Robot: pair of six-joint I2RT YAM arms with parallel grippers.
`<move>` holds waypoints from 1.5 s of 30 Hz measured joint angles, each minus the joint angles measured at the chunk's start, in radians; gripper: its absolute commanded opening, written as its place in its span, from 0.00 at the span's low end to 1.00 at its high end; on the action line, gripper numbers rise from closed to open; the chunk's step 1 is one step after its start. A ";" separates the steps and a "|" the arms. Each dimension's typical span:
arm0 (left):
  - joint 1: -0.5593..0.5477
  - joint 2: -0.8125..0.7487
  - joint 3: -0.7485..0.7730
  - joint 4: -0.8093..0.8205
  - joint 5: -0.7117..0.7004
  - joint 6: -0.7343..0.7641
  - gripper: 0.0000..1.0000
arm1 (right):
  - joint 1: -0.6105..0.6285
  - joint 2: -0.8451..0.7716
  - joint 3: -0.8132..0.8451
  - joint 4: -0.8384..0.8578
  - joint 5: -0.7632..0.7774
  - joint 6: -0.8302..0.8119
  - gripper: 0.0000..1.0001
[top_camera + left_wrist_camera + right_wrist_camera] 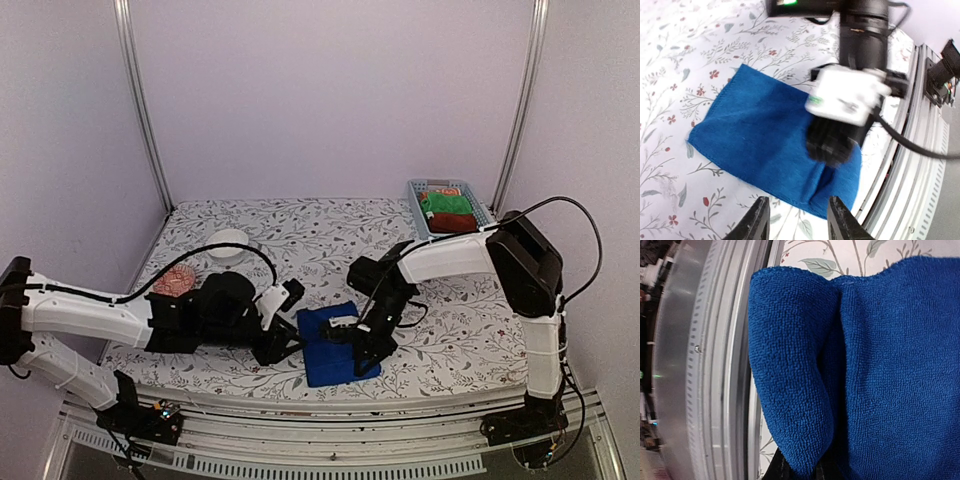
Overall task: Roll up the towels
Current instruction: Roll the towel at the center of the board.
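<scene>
Right end effector (360, 352) pinching blue towel (320, 362), edge curled over, left end effector (798, 222) apart

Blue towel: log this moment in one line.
blue towel: near edge pinched up | right fingers: shut on fold | left fingers: open, alongside | red towel: in basket

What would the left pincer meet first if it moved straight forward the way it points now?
Most likely the near edge of the royal blue soft cloth towel, just ahead of the open left pincer; how high it hovers is unclear.
</scene>
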 measured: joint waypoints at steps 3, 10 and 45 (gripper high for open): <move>-0.132 -0.125 -0.113 0.059 -0.163 0.065 0.35 | -0.040 0.109 0.110 -0.142 -0.101 -0.017 0.04; -0.275 -0.087 -0.123 0.110 -0.325 0.231 0.31 | -0.072 0.256 0.268 -0.344 -0.189 -0.010 0.04; -0.340 0.487 0.254 0.048 -0.435 0.597 0.07 | -0.144 0.223 0.194 -0.417 -0.308 -0.034 0.51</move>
